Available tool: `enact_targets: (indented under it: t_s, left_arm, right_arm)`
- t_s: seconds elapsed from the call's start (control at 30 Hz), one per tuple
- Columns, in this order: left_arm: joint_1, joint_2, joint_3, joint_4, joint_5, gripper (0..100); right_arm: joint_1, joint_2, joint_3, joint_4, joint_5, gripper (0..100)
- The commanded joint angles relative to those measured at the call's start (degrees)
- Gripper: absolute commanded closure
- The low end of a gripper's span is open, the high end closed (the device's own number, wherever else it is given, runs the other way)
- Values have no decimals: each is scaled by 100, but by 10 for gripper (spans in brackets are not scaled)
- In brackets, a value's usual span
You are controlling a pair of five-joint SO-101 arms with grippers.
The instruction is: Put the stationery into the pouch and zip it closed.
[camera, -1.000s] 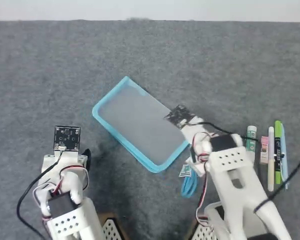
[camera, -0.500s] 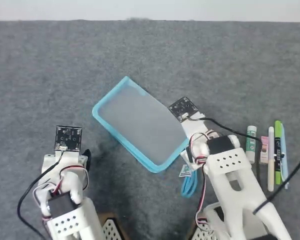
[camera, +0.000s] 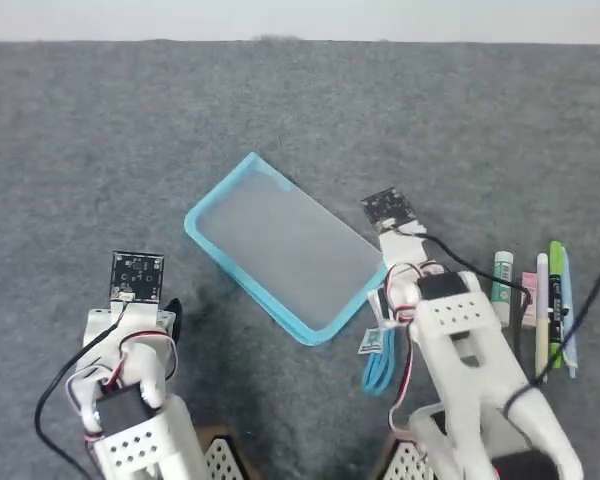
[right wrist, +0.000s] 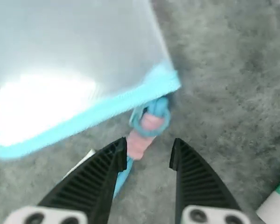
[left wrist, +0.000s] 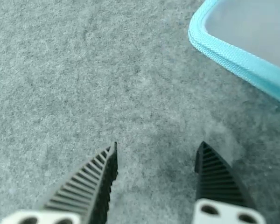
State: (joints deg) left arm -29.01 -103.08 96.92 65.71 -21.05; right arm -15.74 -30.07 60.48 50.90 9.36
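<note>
Both jaws parted, empty; right jaws at zipper pull (right wrist: 149,122) of pouch (camera: 280,245); left jaws over mat (left wrist: 84,70).

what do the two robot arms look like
The left arm and right arm are white plastic with perforated housings, looped red, black and white wires, and a black square camera board at each wrist. The left gripper and right gripper have black ridged pointed fingers on white mounts.
</note>
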Motion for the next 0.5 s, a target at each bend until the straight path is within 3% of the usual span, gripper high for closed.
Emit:
enact_targets:
  t_s: [0.0, 0.23, 0.37, 0.47]
  left_arm:
    - [26, -79, -31, 62, -62, 749]
    - [26, -79, -31, 62, -53, 749]
    - [35, -79, -31, 62, -53, 749]
    - [35, -79, -31, 62, -53, 749]
  right_arm:
    - [154, 541, -88, -734, -158, 840]
    - [66, 1429, -527, -892, -185, 844]
    - [75, 1402, -598, -796, -158, 986]
    - [75, 1077, -598, -611, -176, 979]
